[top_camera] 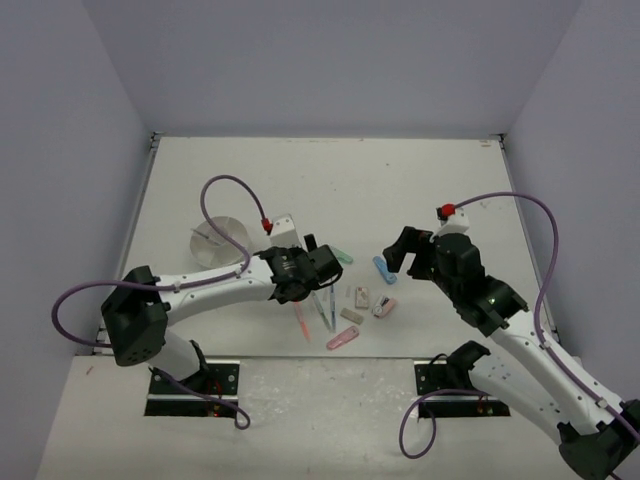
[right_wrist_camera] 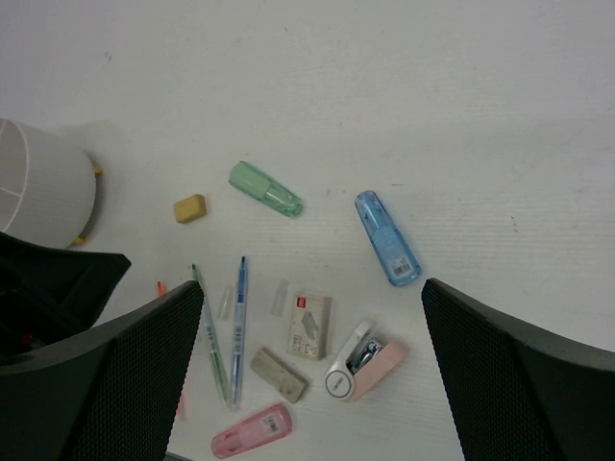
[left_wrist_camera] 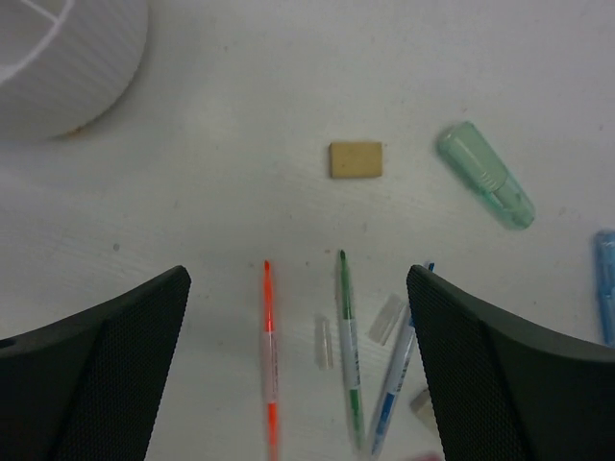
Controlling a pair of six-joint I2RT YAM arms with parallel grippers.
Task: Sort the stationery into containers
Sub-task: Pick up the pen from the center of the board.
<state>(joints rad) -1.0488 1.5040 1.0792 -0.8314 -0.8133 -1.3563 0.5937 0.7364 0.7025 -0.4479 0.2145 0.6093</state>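
The stationery lies in a loose cluster. In the left wrist view an orange pen (left_wrist_camera: 270,355), a green pen (left_wrist_camera: 348,336) and a blue pen (left_wrist_camera: 394,384) lie on the table under my open left gripper (left_wrist_camera: 298,317), which holds nothing. A tan eraser (left_wrist_camera: 356,159) and a green marker (left_wrist_camera: 485,175) lie beyond them. The round white container (top_camera: 218,240) stands to the left. My right gripper (right_wrist_camera: 312,317) hangs open and empty above a boxed eraser (right_wrist_camera: 308,327), a grey eraser (right_wrist_camera: 279,375), a pink marker (right_wrist_camera: 250,431) and a blue marker (right_wrist_camera: 387,237).
A pink-and-white clip-like item (right_wrist_camera: 365,359) lies beside the boxed eraser. Two clear pen caps (left_wrist_camera: 326,342) (left_wrist_camera: 386,319) rest among the pens. Grey walls close in the table on three sides.
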